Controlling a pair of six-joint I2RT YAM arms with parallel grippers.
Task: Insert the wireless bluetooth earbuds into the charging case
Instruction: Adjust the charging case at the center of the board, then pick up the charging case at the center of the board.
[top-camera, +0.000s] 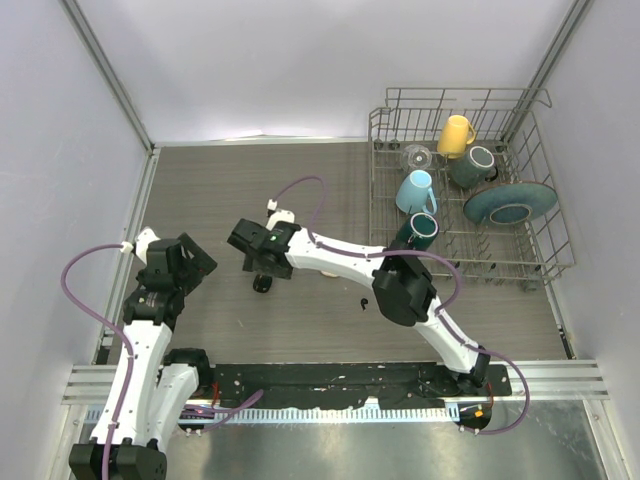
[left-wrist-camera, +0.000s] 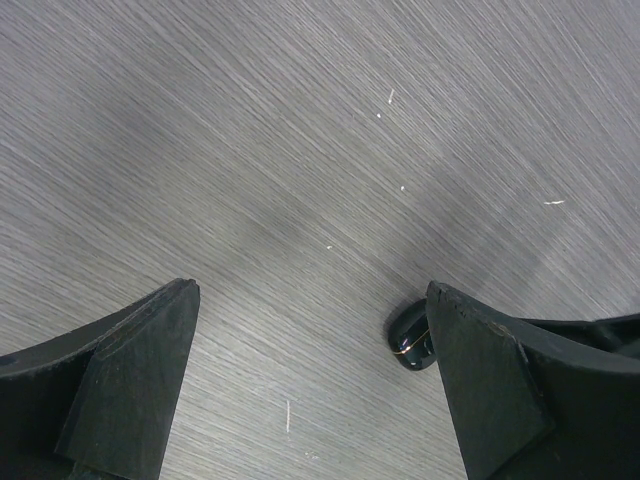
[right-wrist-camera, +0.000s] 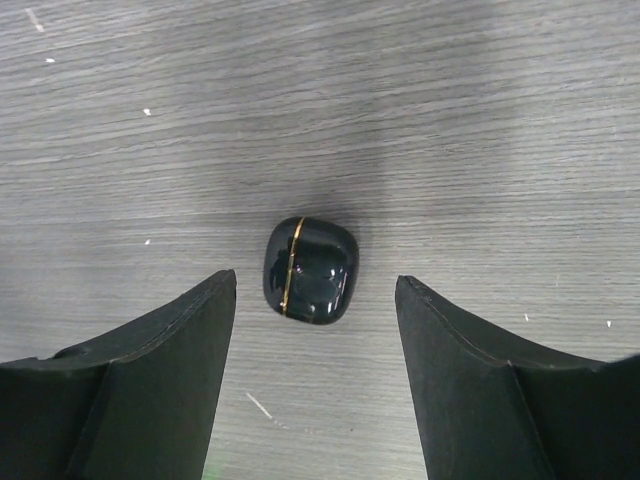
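Grey table (right-wrist-camera: 450, 120); right gripper (right-wrist-camera: 315, 278), jaws apart, hovers over closed black charging case (right-wrist-camera: 310, 270) mid-frame; left gripper (left-wrist-camera: 310, 288) spread, empty. Likely next: grip case.

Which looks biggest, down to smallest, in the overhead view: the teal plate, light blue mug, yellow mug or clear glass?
1. teal plate, clearly largest.
2. light blue mug and yellow mug: nearly alike, so I won't rank them.
3. clear glass, smallest.
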